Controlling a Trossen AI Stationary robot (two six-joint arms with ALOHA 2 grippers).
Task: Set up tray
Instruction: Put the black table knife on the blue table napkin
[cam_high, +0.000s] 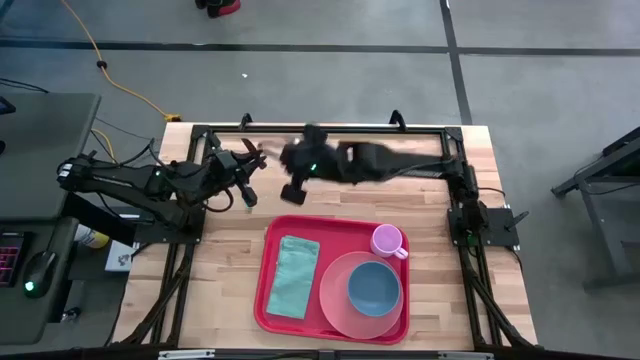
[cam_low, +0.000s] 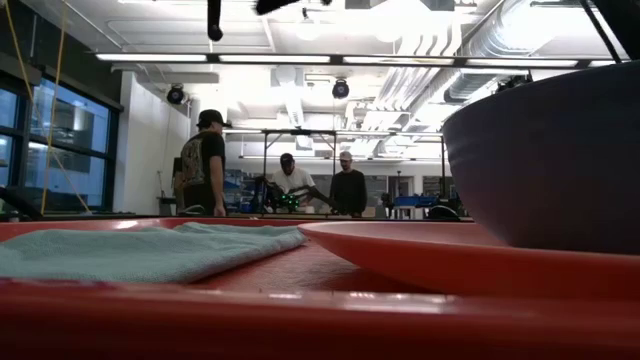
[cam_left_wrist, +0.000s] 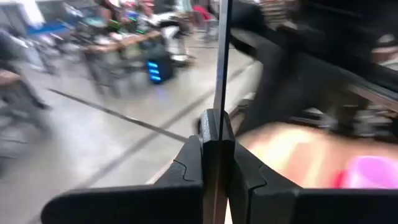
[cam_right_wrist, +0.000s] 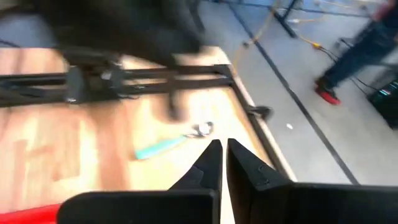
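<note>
Tray (cam_high: 265, 290), red and flat with rounded corners and a raised rim, lies on the near middle of the wooden table (cam_high: 225, 265) in the high view. Left to right it carries a folded teal cloth (cam_high: 296, 275), a salmon-pink plate (cam_high: 335, 300) with a blue bowl (cam_high: 374, 287) on it, and a pink mug (cam_high: 387, 241) at the far right corner. Only the high view shows both arms above the table's far half: the left gripper (cam_high: 248, 180) and the right gripper (cam_high: 293, 190) are near each other, well apart from the tray. The left wrist view shows what that view hides: the left gripper (cam_left_wrist: 216, 134) is clamped on a thin knife blade (cam_left_wrist: 221, 56). The right wrist view shows the right gripper (cam_right_wrist: 220, 148) closed with nothing between its fingers, and a teal-handled spoon (cam_right_wrist: 171, 142) on the wood. The low view adds people (cam_low: 295, 183) standing in the room beyond.
</note>
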